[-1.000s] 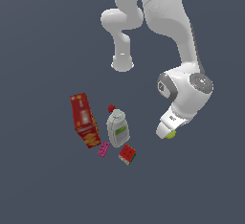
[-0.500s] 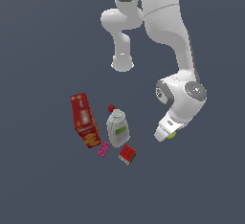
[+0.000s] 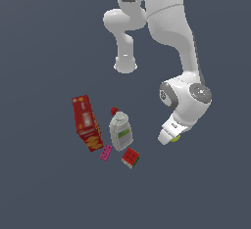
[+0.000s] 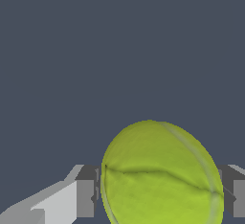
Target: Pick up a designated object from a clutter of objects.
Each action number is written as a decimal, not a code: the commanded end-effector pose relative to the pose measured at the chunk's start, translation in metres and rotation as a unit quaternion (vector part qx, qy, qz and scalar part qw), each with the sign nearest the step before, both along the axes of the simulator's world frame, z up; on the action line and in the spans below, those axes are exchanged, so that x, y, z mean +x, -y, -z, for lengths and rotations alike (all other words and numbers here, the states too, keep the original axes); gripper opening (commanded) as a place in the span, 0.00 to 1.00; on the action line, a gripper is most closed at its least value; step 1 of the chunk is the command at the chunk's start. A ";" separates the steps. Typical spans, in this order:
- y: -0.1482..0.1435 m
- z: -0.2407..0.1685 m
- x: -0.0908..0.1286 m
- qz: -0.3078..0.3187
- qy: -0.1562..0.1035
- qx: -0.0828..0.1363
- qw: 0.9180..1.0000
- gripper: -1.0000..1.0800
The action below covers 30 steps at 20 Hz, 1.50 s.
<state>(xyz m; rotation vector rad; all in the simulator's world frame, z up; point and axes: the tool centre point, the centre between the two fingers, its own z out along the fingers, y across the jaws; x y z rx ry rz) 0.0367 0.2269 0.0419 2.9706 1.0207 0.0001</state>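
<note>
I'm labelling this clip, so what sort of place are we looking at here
Most likely a simulated test scene, not a real room: a flat, featureless grey floor, a white robot arm, and a few scattered items such as a red box and a white bottle.

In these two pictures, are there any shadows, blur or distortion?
Exterior view: flat light, no cast shadows, soft low detail; the yellow-green ball is nearly hidden by the tool. Wrist view: the ball fills the close foreground, stretched oval, its seam sharp.

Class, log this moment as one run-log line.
phase: grasp | gripper: jaws flank yellow-green tennis-like ball, closure unclear | other clutter: apart, exterior view's left
</note>
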 end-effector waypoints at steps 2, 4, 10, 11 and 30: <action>0.000 -0.001 0.000 0.000 0.000 0.000 1.000 0.00; 0.001 -0.004 0.000 0.000 0.000 0.000 1.000 0.00; 0.007 -0.026 -0.001 0.000 0.000 0.000 1.000 0.00; 0.008 -0.032 -0.001 0.000 0.000 0.000 1.000 0.00; 0.057 -0.229 -0.008 -0.001 0.000 0.001 1.000 0.00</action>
